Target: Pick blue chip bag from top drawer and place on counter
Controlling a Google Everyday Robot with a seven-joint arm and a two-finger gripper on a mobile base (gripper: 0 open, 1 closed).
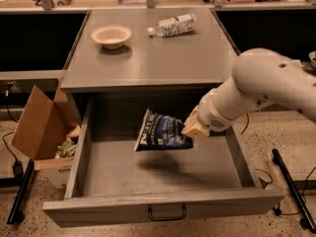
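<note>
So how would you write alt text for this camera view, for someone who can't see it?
The robot's gripper holds a blue chip bag just above the floor of an open top drawer. On the counter above: a bowl and a bottle on its side.

Floor [29, 216] is speckled, pale w/ dark flecks. At L an open cardboard box [37, 125] sits on it w/ scraps inside. A thin black cable [9, 147] trails by the box. A black bar [22, 191] lies on the floor at L, and a black pole [294, 186] at R. Along the back is a pale wooden bench [123, 1] w/ clutter and dark recesses [39, 38] underneath. Light is warm, dimmish. My gripper [190, 131] hangs over the open top drawer [79, 152], clamped on the blue chip bag [160, 132].
</note>
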